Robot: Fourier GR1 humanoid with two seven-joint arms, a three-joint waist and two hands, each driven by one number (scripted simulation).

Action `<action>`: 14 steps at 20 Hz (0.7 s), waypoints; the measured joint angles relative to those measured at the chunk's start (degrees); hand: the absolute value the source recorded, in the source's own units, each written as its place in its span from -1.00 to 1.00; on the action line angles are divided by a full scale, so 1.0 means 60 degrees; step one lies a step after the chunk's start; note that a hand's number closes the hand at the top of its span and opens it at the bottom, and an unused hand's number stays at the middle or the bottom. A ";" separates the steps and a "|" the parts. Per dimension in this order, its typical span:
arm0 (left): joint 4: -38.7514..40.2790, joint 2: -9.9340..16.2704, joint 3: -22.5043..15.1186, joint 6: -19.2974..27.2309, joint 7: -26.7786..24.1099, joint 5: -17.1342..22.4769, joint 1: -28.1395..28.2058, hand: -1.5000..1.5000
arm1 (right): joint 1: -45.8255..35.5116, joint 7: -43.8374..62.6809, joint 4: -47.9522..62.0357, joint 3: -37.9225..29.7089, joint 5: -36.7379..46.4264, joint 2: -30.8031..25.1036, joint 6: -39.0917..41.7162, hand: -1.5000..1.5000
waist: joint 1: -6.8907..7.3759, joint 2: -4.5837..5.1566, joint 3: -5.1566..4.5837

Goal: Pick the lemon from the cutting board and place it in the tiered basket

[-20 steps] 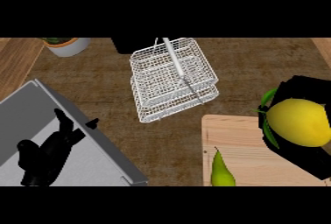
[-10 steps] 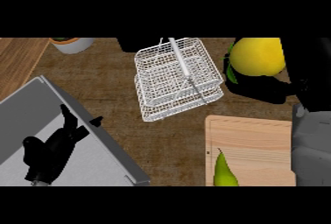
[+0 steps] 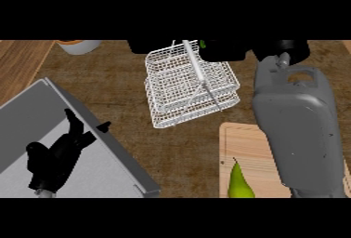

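Lemon no longer visible: half a second ago it sat in the right hand (image 3: 226,49) beside the tiered basket (image 3: 192,90); now that hand is at the view's top edge above the basket, fingers mostly cropped, so grip cannot be told and the lemon is presumably hidden there, release probably close. Left hand (image 3: 58,155) rests with fingers apart over the grey tray (image 3: 41,107). Cutting board (image 3: 247,146) keeps only a green pear (image 3: 238,183) on the dark wood counter (image 3: 116,79); a pot (image 3: 79,45) stands upper left.
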 measured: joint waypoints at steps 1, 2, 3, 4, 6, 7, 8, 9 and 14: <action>0.0022 -0.0006 0.0033 0.0000 0.0022 0.0022 -0.0025 0.00 | -0.0118 -0.0114 0.0311 -0.0015 0.0035 0.0095 -0.0175 1.00 | -0.0007 0.0009 0.0014; 0.0025 -0.0012 0.0033 0.0000 0.0034 0.0021 -0.0041 0.00 | -0.0228 -0.0233 0.0651 -0.0053 0.0072 0.0170 -0.0355 1.00 | 0.0003 0.0020 0.0011; 0.0035 -0.0010 0.0049 -0.0032 0.0026 0.0045 -0.0055 0.00 | -0.0342 -0.0314 0.0948 -0.0085 0.0083 0.0278 -0.0558 1.00 | 0.0010 0.0021 0.0009; 0.0017 -0.0007 0.0011 -0.0022 0.0051 0.0038 -0.0093 0.00 | -0.0352 -0.0442 0.1223 -0.0162 -0.0053 0.0365 -0.0906 1.00 | 0.0053 0.0043 0.0005; 0.0047 -0.0007 -0.0014 -0.0077 0.0057 0.0078 -0.0188 0.00 | -0.0456 -0.0634 0.1654 -0.0333 -0.0582 0.0488 -0.1588 -1.00 | 0.0129 0.0075 0.0005; 0.0057 0.0000 -0.0050 -0.0081 0.0036 0.0082 -0.0225 0.00 | -0.0455 -0.0826 0.1894 -0.0372 -0.0831 0.0531 -0.1901 -1.00 | 0.0167 0.0086 0.0001; 0.0058 0.0004 -0.0100 -0.0052 0.0065 0.0078 -0.0272 0.00 | -0.0475 -0.0979 0.2142 -0.0336 -0.1092 0.0565 -0.2193 -1.00 | 0.0209 0.0095 0.0001; 0.0056 0.0008 -0.0117 -0.0061 0.0103 0.0097 -0.0318 0.00 | -0.0510 -0.1184 0.2429 -0.0305 -0.1318 0.0592 -0.2421 -1.00 | 0.0247 0.0103 -0.0001; 0.0194 0.0005 -0.0188 -0.0151 0.0003 0.0214 -0.0473 0.00 | -0.0954 -0.2282 0.3535 -0.0010 -0.2457 0.0661 -0.3372 -1.00 | 0.0353 0.0116 -0.0002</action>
